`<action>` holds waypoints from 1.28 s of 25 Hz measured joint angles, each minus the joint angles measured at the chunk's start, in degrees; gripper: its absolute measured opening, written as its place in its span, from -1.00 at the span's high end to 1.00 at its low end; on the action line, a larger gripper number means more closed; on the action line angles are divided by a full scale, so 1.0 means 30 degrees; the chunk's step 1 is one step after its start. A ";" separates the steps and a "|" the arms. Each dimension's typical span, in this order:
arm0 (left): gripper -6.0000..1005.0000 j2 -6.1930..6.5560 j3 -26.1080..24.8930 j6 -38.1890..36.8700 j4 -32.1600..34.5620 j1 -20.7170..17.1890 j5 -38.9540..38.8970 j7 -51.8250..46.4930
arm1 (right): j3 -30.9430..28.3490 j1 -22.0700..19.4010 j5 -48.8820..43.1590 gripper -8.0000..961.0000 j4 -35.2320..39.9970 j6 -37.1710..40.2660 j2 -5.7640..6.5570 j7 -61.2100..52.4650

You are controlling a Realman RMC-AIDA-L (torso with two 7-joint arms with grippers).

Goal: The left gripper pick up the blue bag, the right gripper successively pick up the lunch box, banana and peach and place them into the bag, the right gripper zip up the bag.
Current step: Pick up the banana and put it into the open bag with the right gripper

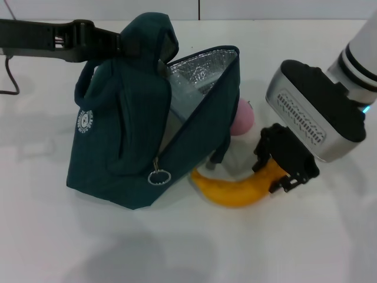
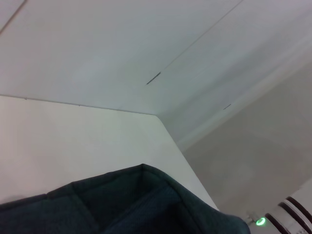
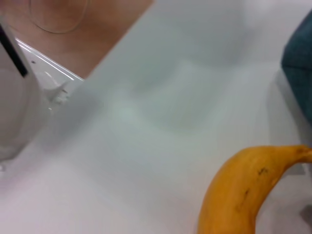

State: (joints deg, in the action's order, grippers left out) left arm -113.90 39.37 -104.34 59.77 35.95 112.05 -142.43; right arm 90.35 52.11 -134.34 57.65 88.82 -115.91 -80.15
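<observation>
Banana [image 1: 235,191], orange-yellow toy, lies on the white table [image 1: 330,236] beside the open dark teal fabric bag [image 1: 135,135]; the black right gripper [image 1: 281,171] clamps its end. The left gripper [image 1: 118,44] holds the bag top.

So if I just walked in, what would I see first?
Probably the big blue bag in the middle of the white table, its mouth gaping to show shiny silver lining, with the left claw gripping its top. Next, the bright banana lying beside the bag, the right claw closed on one end. A pink peach peeks out behind.
</observation>
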 joint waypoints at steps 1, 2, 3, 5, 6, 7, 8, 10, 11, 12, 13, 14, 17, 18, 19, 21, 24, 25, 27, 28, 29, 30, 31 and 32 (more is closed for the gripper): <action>0.91 0.0000 0.0000 -0.0003 0.0001 0.0000 0.0000 -0.0012 | -0.0001 -0.0129 0.0000 0.13 0.0176 0.0245 0.0005 -0.0080; 0.91 0.0001 0.0000 -0.0010 0.0001 0.0001 0.0000 -0.0027 | 0.0000 -0.0335 0.0003 0.13 0.0446 0.0496 0.0015 -0.0147; 0.91 0.0001 -0.0001 -0.0014 0.0000 0.0002 0.0000 -0.0035 | -0.0001 -0.0486 0.0005 0.13 0.0632 0.0678 0.0023 -0.0196; 0.91 0.0001 -0.0017 -0.0021 0.0000 0.0000 0.0000 -0.0040 | -0.0001 -0.0877 0.0055 0.13 0.1101 0.1073 0.0024 -0.0287; 0.91 0.0001 -0.0024 -0.0022 0.0000 0.0002 -0.0002 -0.0042 | -0.0001 -0.1043 0.0091 0.13 0.1318 0.1326 0.0022 -0.0341; 0.91 0.0000 -0.0029 -0.0024 0.0001 0.0002 -0.0008 -0.0043 | 0.0000 -0.1149 0.0140 0.13 0.1450 0.1569 0.0009 -0.0395; 0.91 0.0001 -0.0029 -0.0025 0.0001 0.0001 -0.0011 -0.0044 | -0.0002 -0.1273 0.0225 0.13 0.1639 0.1812 -0.0002 -0.0461; 0.91 0.0001 -0.0029 -0.0027 0.0000 0.0002 -0.0016 -0.0044 | -0.0069 -0.1433 0.0560 0.13 0.1920 0.2119 0.0004 -0.0543; 0.91 0.0000 -0.0029 -0.0026 0.0000 0.0000 -0.0017 -0.0043 | -0.0247 -0.1523 0.0806 0.13 0.2082 0.2316 0.0024 -0.0566; 0.91 0.0000 -0.0029 -0.0026 0.0000 -0.0015 -0.0022 -0.0044 | -0.0458 -0.1552 0.0975 0.13 0.2181 0.2510 0.0035 -0.0567; 0.91 0.0001 -0.0029 -0.0026 0.0000 -0.0029 -0.0025 -0.0044 | -0.1008 -0.1576 0.1277 0.13 0.2371 0.3063 0.0049 -0.0571; 0.91 0.0000 -0.0027 -0.0027 0.0000 -0.0039 -0.0027 -0.0047 | -0.1325 -0.1573 0.1424 0.13 0.2483 0.3409 0.0055 -0.0573; 0.91 0.0000 -0.0011 -0.0027 0.0000 -0.0053 -0.0029 -0.0072 | -0.2704 -0.1521 0.2057 0.13 0.2925 0.5017 0.0065 -0.0579; 0.91 0.0001 -0.0011 -0.0026 -0.0001 -0.0055 -0.0029 -0.0089 | -0.3058 -0.1513 0.2246 0.13 0.3039 0.5444 0.0071 -0.0580; 0.91 0.0001 -0.0013 -0.0026 -0.0001 -0.0056 -0.0029 -0.0094 | -0.3462 -0.1510 0.2493 0.13 0.3173 0.5931 0.0080 -0.0584; 0.91 0.0001 -0.0019 -0.0026 0.0000 -0.0068 -0.0029 -0.0102 | -0.3678 -0.1509 0.2675 0.13 0.3269 0.6212 0.0086 -0.0588; 0.91 0.0001 -0.0025 -0.0026 0.0001 -0.0086 -0.0029 -0.0097 | -0.4930 -0.1579 0.3615 0.13 0.3661 0.7169 0.0103 -0.0608; 0.91 0.0000 -0.0026 -0.0026 0.0000 -0.0087 -0.0029 -0.0095 | -0.5202 -0.1600 0.3800 0.13 0.3699 0.7282 0.0108 -0.0612; 0.91 0.0000 -0.0026 -0.0025 -0.0018 -0.0088 -0.0030 -0.0096 | -0.5944 -0.1612 0.4229 0.13 0.3745 0.7529 0.0124 -0.0624; 0.91 0.0002 -0.0028 -0.0024 -0.0068 -0.0082 -0.0031 -0.0097 | -0.6295 -0.1613 0.4428 0.13 0.3747 0.7668 0.0132 -0.0627; 0.91 0.0001 -0.0029 -0.0022 -0.0181 -0.0061 -0.0030 -0.0096 | -0.6810 -0.1610 0.4714 0.13 0.3727 0.7911 0.0140 -0.0631; 0.91 0.0001 -0.0027 -0.0024 -0.0341 -0.0014 -0.0029 -0.0086 | -0.7575 -0.1581 0.5183 0.13 0.3661 0.8384 0.0158 -0.0633; 0.91 0.0016 -0.0028 -0.0024 -0.0494 0.0048 -0.0029 -0.0068 | -0.7792 -0.1568 0.5314 0.13 0.3642 0.8524 0.0163 -0.0634; 0.91 0.0036 -0.0028 -0.0024 -0.0581 0.0090 -0.0029 -0.0059 | -0.8434 -0.1535 0.5750 0.13 0.3589 0.8990 0.0170 -0.0636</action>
State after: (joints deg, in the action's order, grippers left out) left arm -113.80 39.28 -104.41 58.02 36.22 111.96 -142.60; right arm 65.05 47.50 -117.09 68.42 115.79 -115.40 -82.06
